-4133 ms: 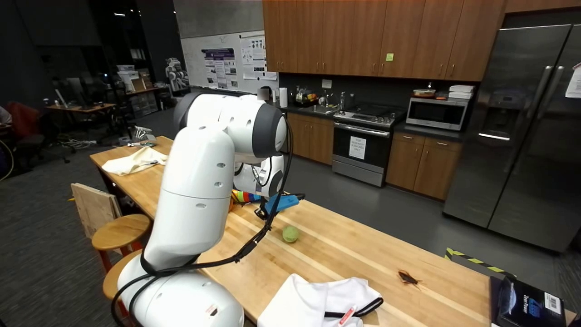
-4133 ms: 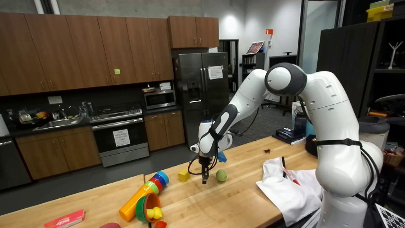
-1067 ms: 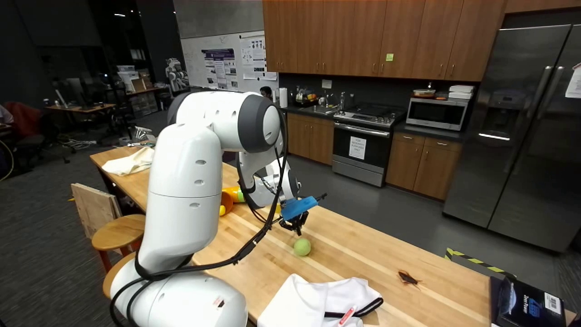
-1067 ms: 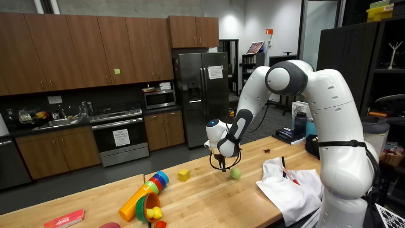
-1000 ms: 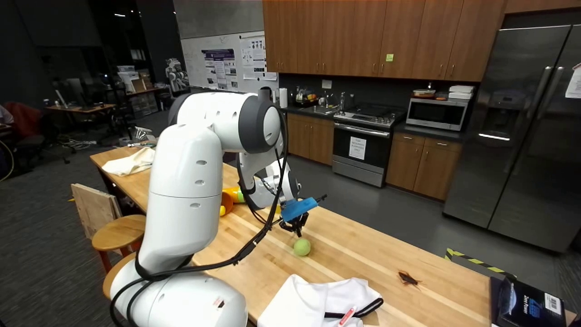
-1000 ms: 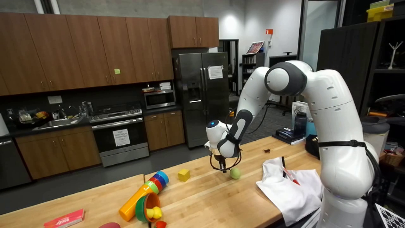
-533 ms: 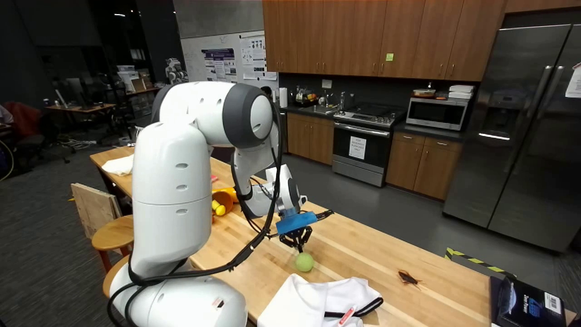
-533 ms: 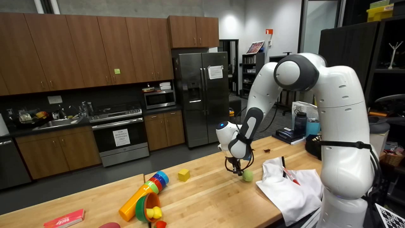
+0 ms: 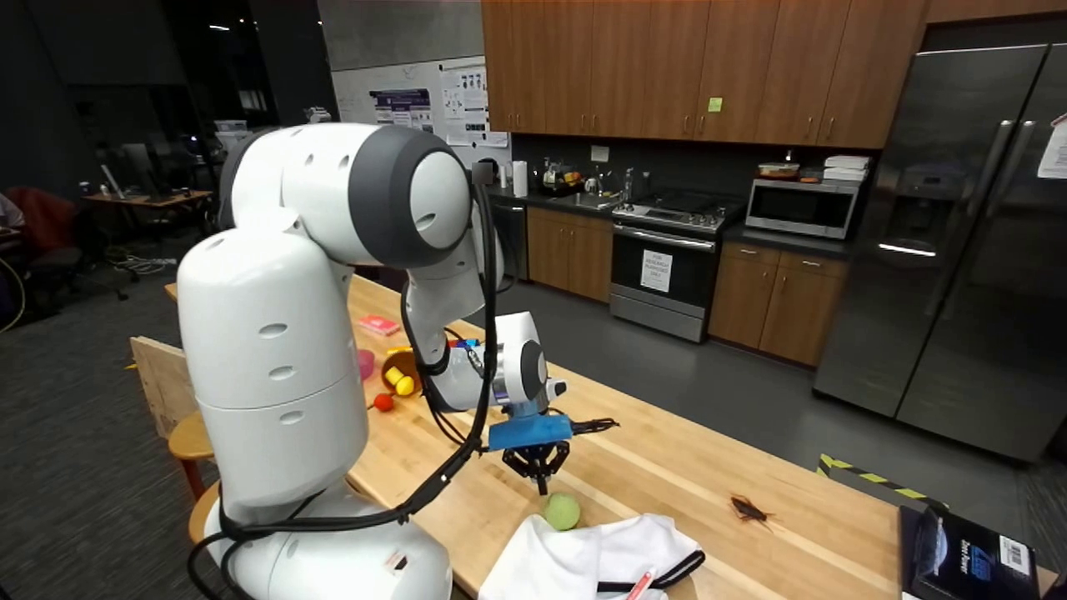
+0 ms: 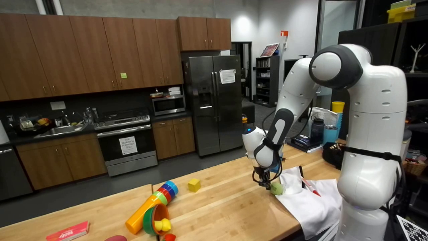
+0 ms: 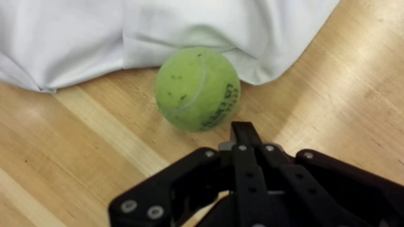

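Observation:
My gripper is shut with nothing between its fingertips, which meet in the wrist view. It points down just above the table. A green tennis ball lies on the wooden table right beside the fingertips, outside them; whether they touch it I cannot tell. The ball also shows in both exterior views. It rests against the edge of a white cloth, which also shows in an exterior view. A red and white marker lies on the cloth.
A brown insect-like thing and a black box are on the table. A yellow cube, stacked colored cups, a green and orange cup holding a yellow thing, and a pink box are farther along it.
My gripper has moved along the table toward the white cloth, staying shut. The ball has rolled ahead of it and now meets the cloth, whose edge has shifted slightly.

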Robot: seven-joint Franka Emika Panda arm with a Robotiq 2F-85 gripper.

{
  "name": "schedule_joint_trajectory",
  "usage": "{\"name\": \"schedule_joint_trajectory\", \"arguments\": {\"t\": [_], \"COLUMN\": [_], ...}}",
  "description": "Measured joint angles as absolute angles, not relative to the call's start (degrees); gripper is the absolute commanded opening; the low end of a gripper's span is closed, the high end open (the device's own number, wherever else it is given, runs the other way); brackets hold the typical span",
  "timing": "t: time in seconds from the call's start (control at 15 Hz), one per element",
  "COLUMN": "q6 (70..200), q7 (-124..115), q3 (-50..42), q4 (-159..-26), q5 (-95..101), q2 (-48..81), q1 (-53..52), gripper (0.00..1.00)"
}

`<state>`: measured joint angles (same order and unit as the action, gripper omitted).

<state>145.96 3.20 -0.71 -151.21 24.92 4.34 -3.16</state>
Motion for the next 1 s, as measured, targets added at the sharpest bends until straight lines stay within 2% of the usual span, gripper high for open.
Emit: {"name": "schedule_joint_trajectory", "arguments": {"t": [0.47, 1.0], "q6": [143.0, 120.4], "q7": [21.9, 32.2], "q3": [4.4, 8.0], "q4": [-145.9, -132.2], "q5": [7.1, 1.2], "q2": [7.3, 13.3], "q1": [-3.3, -3.9], "gripper": [0.00, 0.00]}}
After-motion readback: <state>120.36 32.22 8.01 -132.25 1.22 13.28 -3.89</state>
